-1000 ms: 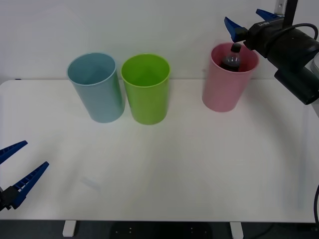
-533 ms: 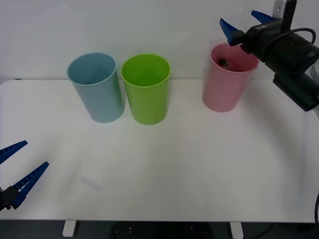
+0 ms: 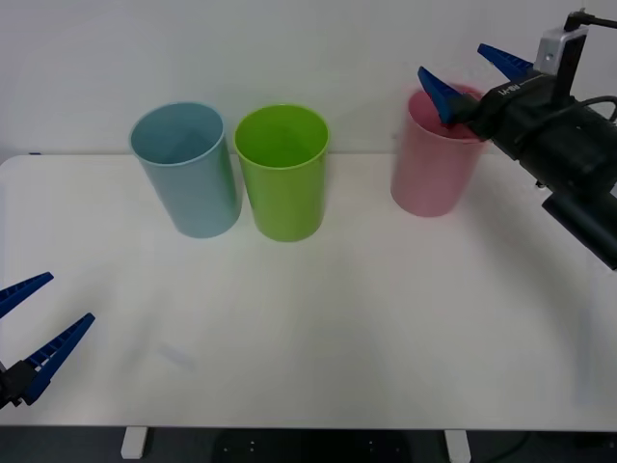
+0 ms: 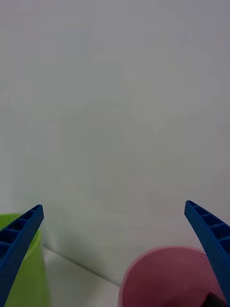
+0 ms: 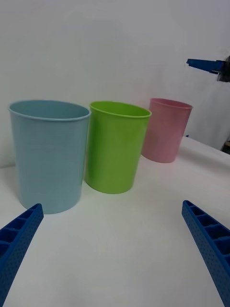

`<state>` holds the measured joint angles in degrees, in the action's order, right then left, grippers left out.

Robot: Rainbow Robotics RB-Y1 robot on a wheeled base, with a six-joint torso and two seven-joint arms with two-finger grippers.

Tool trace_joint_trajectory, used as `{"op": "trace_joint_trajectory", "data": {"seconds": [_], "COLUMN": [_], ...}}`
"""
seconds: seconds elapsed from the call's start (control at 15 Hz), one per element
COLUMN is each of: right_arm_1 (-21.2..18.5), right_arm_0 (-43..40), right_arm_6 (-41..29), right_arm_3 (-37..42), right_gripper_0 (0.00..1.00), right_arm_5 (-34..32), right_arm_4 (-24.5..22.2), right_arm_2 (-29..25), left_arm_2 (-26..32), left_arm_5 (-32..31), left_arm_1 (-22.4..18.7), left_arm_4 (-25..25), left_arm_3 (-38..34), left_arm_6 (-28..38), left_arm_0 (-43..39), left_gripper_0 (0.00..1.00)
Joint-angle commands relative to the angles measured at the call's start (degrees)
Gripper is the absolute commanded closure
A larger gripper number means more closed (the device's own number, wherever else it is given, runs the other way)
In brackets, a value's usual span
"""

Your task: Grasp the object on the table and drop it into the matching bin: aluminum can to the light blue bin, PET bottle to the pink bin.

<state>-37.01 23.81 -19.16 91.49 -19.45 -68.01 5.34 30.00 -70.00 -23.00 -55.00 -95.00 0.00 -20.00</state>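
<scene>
The pink bin [image 3: 434, 178] stands on the white table [image 3: 337, 309], near the back edge and toward the robot's right. It is upright. In the right wrist view a small dark bit [image 4: 211, 299] shows just inside the bin's mouth [image 4: 167, 278]. It may be the bottle, but I cannot tell.

The right claw [image 3: 463, 69] hangs right over the pink bin. Its two blue fingers are spread wide apart and it has nothing in it. One finger [image 3: 436, 93] is in front of the bin's rim. The other finger is up high, off to the side. In the right wrist view the claw [image 4: 114, 206] looks at the bare white wall, with the pink bin's mouth low between the fingers.

The green bin [image 3: 282, 178] stands well to the left of the pink one. The blue bin [image 3: 188, 174] stands just beside the green one, farther left. These two nearly touch. Both are upright, and I can see nothing in them.

The left claw [image 3: 66, 299] waits well above the near left corner of the table, far from the bins. Its fingers are wide apart too, and it has hold of nothing. In the left wrist view this claw [image 5: 112, 206] faces all three bins in a row: blue, green, then pink [image 5: 165, 132].
</scene>
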Motion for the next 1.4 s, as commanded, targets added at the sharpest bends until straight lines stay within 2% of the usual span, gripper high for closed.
{"op": "trace_joint_trajectory", "data": {"seconds": [0.07,0.4,0.73,1.07,1.4], "right_arm_1": [0.0,0.0,-0.5,-0.4,-0.4], "right_arm_0": [-4.4,-10.1,-16.1,-21.4,-25.6], "right_arm_6": [1.0,4.0,14.9,15.4,15.3], "right_arm_3": [3.9,7.0,8.1,8.0,8.1], "right_gripper_0": [0.00,0.00,0.00,0.00,0.00], "right_arm_5": [-5.6,-14.9,-18.1,-23.6,-26.3], "right_arm_4": [0.0,0.8,3.8,3.8,3.8], "right_arm_2": [-2.9,-7.4,-9.1,-11.6,-13.1], "left_arm_2": [0.0,0.0,0.0,0.0,0.0], "left_arm_5": [0.0,0.0,0.0,0.0,0.0], "left_arm_1": [0.0,0.0,0.0,0.0,0.0], "left_arm_4": [0.0,0.0,0.0,0.0,0.0], "left_arm_3": [0.0,0.0,0.0,0.0,0.0], "left_arm_6": [0.0,0.0,0.0,0.0,0.0], "left_arm_0": [0.0,0.0,0.0,0.0,0.0], "left_gripper_0": [0.00,0.00,0.00,0.00,0.00]}}
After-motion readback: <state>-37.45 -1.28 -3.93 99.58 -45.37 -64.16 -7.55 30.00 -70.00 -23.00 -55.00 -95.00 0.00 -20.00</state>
